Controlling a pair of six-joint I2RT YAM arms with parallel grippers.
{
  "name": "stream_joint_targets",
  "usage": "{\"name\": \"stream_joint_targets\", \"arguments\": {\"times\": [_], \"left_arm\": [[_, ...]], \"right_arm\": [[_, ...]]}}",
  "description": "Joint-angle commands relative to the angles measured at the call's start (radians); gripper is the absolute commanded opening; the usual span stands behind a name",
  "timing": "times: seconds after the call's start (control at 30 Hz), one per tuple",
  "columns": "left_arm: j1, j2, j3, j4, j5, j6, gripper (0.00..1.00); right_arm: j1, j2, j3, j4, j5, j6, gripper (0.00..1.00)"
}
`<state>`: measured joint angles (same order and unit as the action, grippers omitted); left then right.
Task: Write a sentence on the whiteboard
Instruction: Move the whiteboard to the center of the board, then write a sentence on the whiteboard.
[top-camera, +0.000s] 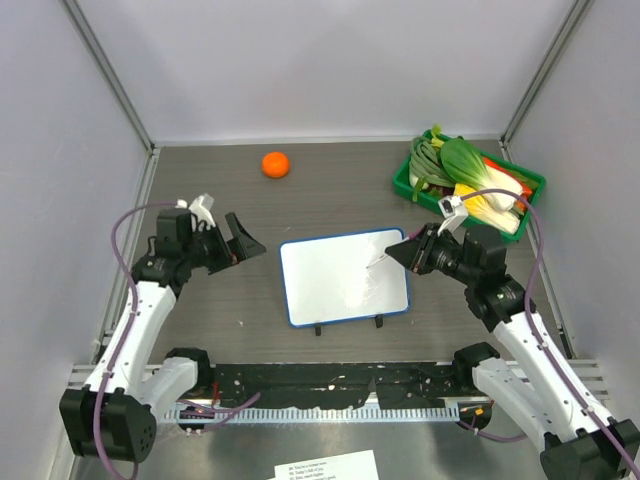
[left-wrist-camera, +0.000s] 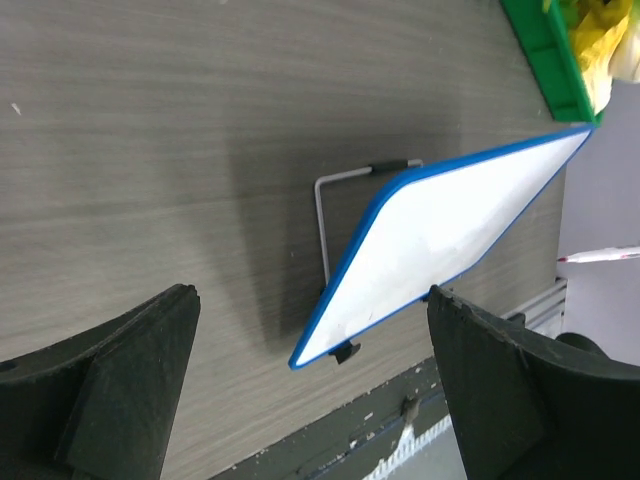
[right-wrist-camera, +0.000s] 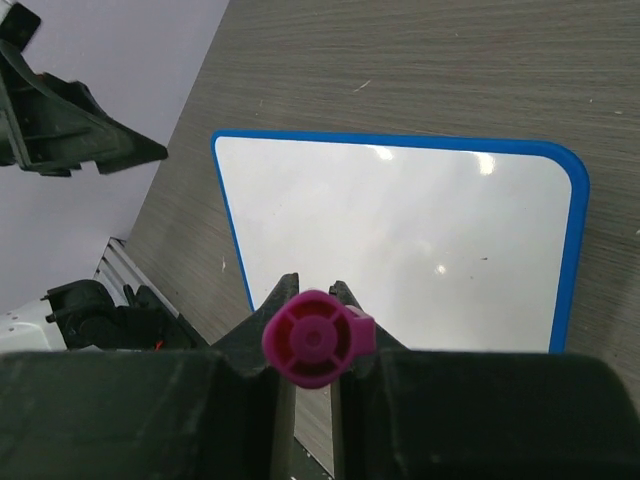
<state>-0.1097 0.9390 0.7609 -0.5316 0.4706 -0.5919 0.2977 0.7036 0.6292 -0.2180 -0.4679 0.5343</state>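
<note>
The whiteboard (top-camera: 345, 275) stands tilted on its small black feet in the middle of the table, with a blue frame and a blank white face. It also shows in the left wrist view (left-wrist-camera: 440, 240) and the right wrist view (right-wrist-camera: 400, 240). No pink sentence shows on it. My right gripper (top-camera: 410, 252) is at the board's right edge, shut on a marker with a magenta end (right-wrist-camera: 315, 340); its jaws (right-wrist-camera: 313, 285) hover over the board's near part. My left gripper (top-camera: 245, 240) is open and empty, left of the board (left-wrist-camera: 312, 300).
An orange (top-camera: 276, 164) lies at the back of the table. A green tray (top-camera: 403, 180) of vegetables stands at the back right, and also shows in the left wrist view (left-wrist-camera: 545, 60). Grey walls enclose the table. A printed sheet (top-camera: 325, 467) lies below the arm bases.
</note>
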Motion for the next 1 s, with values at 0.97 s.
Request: {"name": "stream_joint_targets", "arguments": {"times": [0.97], "left_arm": [[0.162, 0.001, -0.011, 0.045, 0.298, 0.116, 1.00]], "right_arm": [[-0.003, 0.119, -0.037, 0.312, -0.071, 0.056, 0.01]]}}
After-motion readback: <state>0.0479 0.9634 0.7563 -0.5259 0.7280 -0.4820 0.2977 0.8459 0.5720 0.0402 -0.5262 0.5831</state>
